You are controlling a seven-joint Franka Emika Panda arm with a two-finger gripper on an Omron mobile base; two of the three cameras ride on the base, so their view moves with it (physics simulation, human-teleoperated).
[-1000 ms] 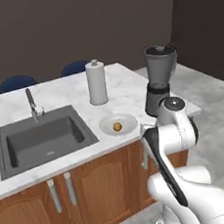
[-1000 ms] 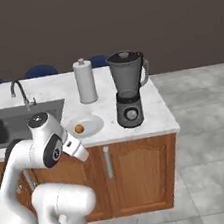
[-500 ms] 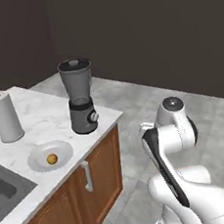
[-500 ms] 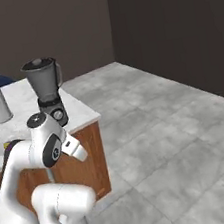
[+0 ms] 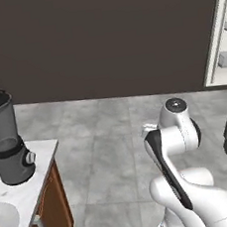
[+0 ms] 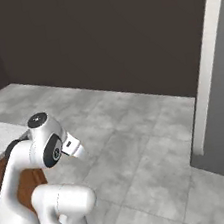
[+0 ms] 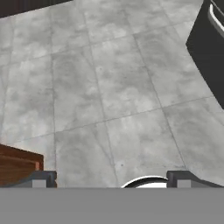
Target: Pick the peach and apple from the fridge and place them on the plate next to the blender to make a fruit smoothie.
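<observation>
Looking from the left base view first: you've got the blender (image 5: 8,140) upright near the worktop (image 5: 31,187) corner, jug axis vertical, its knob on the base facing out toward the floor side. Just in front of it, at the lower left edge, sits the white plate (image 5: 7,221), lying flat and cut off by the frame. A tiny dark-orange sliver shows at the very edge on the plate; too little to say which fruit, if it's fruit at all. At the far right you see the fridge (image 5: 219,38): a tall pale door edge, long axis vertical, with white interior and a shelf behind it, so it stands open. Well apart from the worktop, with bare floor between.

Right base view: the fridge's pale door edge (image 6: 206,65) runs top to bottom on the right, grey panel beside it. The arm is folded close to the base, wrist pointing toward the floor ahead.

Hand view: the claw (image 7: 111,179) is spread wide, tips far apart at the bottom, nothing between them. It looks down at floor tiles; a dark cabinet with a pale handle is at upper right, a wooden cabinet corner at lower left.

My read on progress: you're in transit between worktop and fridge, carrying nothing. At least one fruit is left to fetch; I can't confirm from here that either one is on the plate. Peach and apple aren't identifiable, so no call on their whereabouts.
</observation>
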